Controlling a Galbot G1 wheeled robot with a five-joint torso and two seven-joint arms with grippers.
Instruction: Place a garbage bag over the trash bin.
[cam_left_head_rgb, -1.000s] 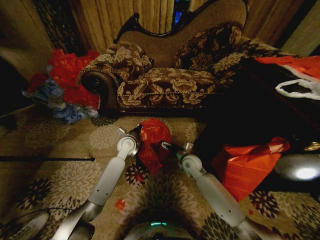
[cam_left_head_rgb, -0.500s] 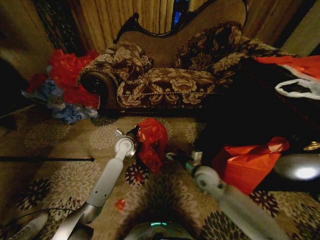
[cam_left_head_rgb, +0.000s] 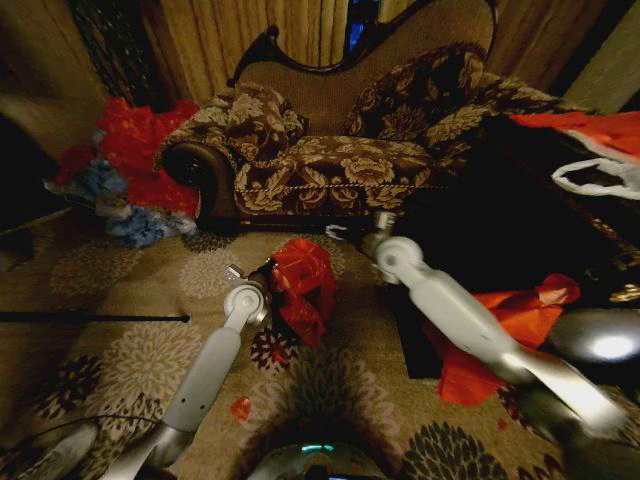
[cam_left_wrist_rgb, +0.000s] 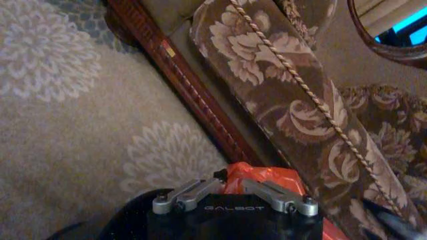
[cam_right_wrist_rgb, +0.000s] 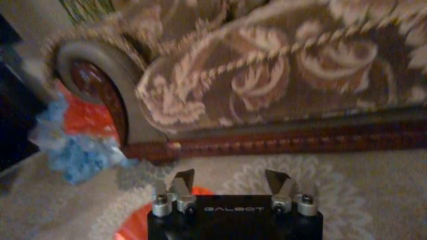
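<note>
The garbage bag (cam_left_head_rgb: 305, 278) is a crumpled glossy red bundle hanging just above the flowered carpet in front of the sofa. My left gripper (cam_left_head_rgb: 268, 272) is shut on its left side. In the left wrist view the red plastic (cam_left_wrist_rgb: 267, 181) bulges out between the fingers of that gripper (cam_left_wrist_rgb: 230, 181). My right gripper (cam_left_head_rgb: 347, 232) is lifted clear of the bag, up and to its right near the sofa's wooden base. It is open (cam_right_wrist_rgb: 229, 176) with nothing between its fingers. The trash bin is hidden.
A brown floral sofa (cam_left_head_rgb: 330, 170) spans the back. A heap of red and blue bags (cam_left_head_rgb: 130, 170) lies at its left end. A bigger orange-red bundle (cam_left_head_rgb: 500, 335) and a dark bulky mass (cam_left_head_rgb: 480, 230) fill the right. A thin dark rod (cam_left_head_rgb: 100, 318) lies on the carpet at left.
My right gripper has left the bag and swung up and back toward the sofa. My left gripper still holds the bag in nearly the same place.
</note>
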